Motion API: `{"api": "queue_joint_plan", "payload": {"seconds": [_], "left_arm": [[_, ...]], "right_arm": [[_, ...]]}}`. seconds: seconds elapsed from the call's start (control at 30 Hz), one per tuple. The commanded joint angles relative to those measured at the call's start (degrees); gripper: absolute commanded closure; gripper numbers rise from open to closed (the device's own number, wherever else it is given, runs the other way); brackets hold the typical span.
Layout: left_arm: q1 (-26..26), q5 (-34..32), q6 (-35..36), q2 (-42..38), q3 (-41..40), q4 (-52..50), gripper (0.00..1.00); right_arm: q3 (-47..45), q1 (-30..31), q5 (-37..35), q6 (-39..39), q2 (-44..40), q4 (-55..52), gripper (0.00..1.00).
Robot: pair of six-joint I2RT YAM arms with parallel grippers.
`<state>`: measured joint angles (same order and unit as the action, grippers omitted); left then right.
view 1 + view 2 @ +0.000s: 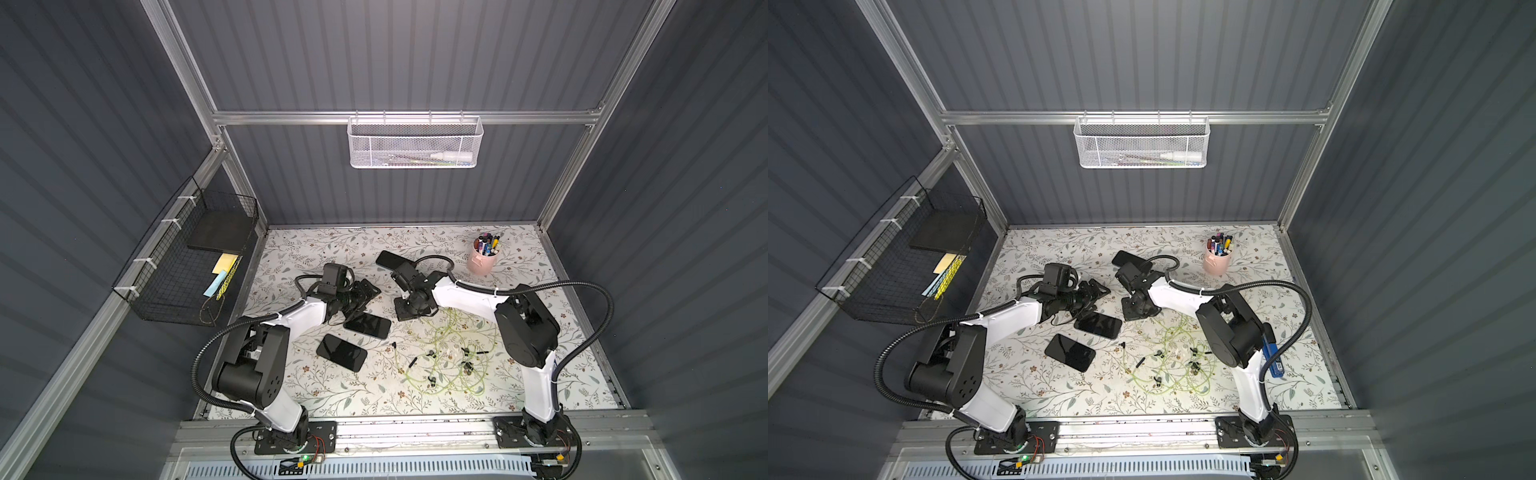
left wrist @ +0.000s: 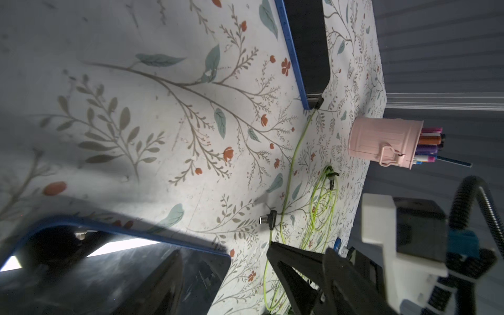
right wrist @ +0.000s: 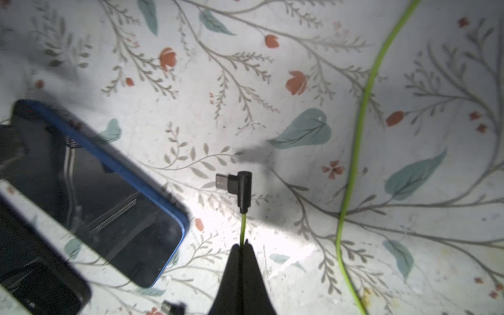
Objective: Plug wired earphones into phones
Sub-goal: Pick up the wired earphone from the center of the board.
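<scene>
My right gripper (image 3: pixel 242 245) is shut on a yellow-green earphone cable just behind its black L-shaped plug (image 3: pixel 237 188), which points at a blue-edged phone (image 3: pixel 103 196). In both top views that gripper (image 1: pixel 402 312) hangs near the middle of the table, beside the earphones tangle (image 1: pixel 449 353). My left gripper (image 1: pixel 368 291) stands open over the near end of a phone (image 1: pixel 368 325), holding nothing. A second phone (image 1: pixel 341 352) lies nearer the front. A third phone (image 2: pixel 308 49) lies at the back, with a black plug (image 2: pixel 319 102) at its corner.
A pink cup of pens (image 1: pixel 482 262) stands at the back right. A blue rectangular object (image 1: pixel 1273 361) lies beside the right arm. A black wire basket (image 1: pixel 187 266) hangs on the left wall and a white mesh basket (image 1: pixel 413 143) on the back wall.
</scene>
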<state>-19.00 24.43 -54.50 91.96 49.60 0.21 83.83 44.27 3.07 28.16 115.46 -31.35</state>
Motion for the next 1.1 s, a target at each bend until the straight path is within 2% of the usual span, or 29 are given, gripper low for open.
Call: {"api": "queue_joint_plan", "payload": {"seconds": [0.0,0.17,0.37,0.77,1.07], "left_arm": [[0.29,4.98,0.09,0.96,-1.5,5.98,0.22],[0.28,8.04,1.02,2.58,-2.14,8.31,0.29],[-0.21,12.7,1.22,3.56,-2.8,12.64,0.38],[-0.42,13.08,-0.05,4.24,-3.55,14.7,0.62],[-0.42,12.4,-0.53,3.57,-3.3,14.74,0.82]], "right_arm": [[-1.48,-0.76,4.94,-0.43,-2.74,2.79,1.0],[-2.03,-1.29,7.74,1.21,-4.2,3.73,1.0],[-5.64,-2.83,13.9,5.71,-6.88,11.36,1.0],[-7.31,-3.22,20.2,9.09,-7.03,17.68,1.0],[-8.07,-3.4,20.14,9.27,-7.17,17.89,1.0]]}}
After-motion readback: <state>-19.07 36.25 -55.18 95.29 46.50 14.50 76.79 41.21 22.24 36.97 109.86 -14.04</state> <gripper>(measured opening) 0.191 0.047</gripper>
